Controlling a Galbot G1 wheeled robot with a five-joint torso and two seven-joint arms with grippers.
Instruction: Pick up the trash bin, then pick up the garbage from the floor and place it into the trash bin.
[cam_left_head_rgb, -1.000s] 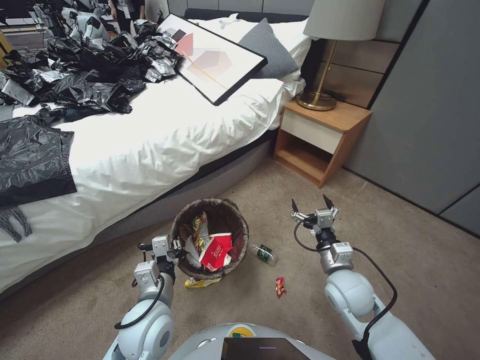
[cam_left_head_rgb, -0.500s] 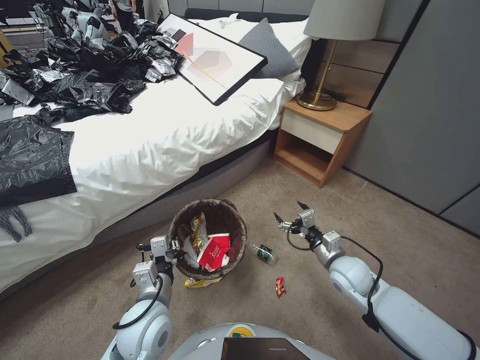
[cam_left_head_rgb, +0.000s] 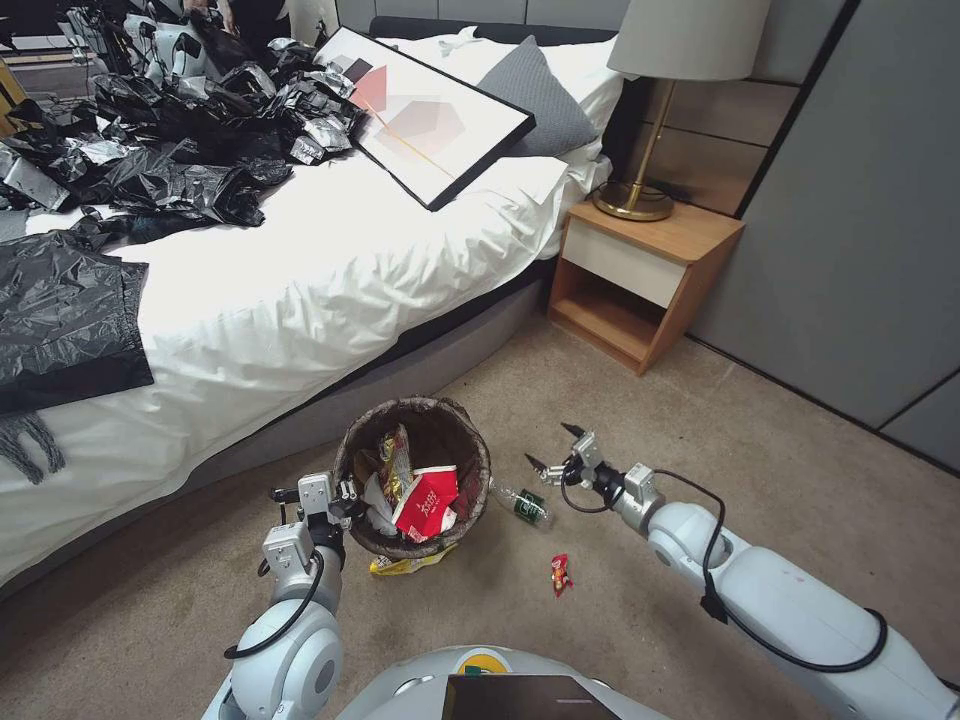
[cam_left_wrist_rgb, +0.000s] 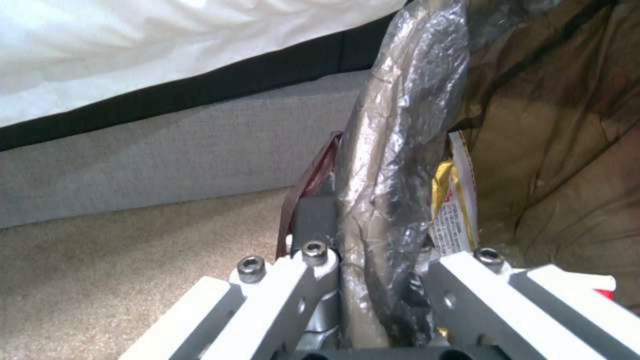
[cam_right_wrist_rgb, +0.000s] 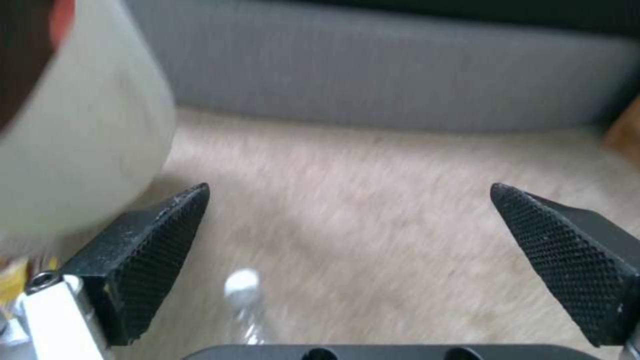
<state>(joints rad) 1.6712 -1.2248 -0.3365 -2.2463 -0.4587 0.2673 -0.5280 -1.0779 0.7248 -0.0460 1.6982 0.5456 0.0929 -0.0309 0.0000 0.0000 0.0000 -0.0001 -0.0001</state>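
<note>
- Left gripper (cam_left_head_rgb: 350, 497) fingers pinch the trash bin (cam_left_head_rgb: 412, 476) rim, bin upright, mouth up.
- Right gripper (cam_left_head_rgb: 550, 450) fingers spread wide; green-labelled bottle (cam_left_head_rgb: 524, 503) lies flat on floor just below them, long axis crosswise.

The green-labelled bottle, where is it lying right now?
In the head view the green-labelled bottle lies on the carpet just right of the trash bin, directly below the open right gripper; the red wrapper lies nearer the robot.
</note>
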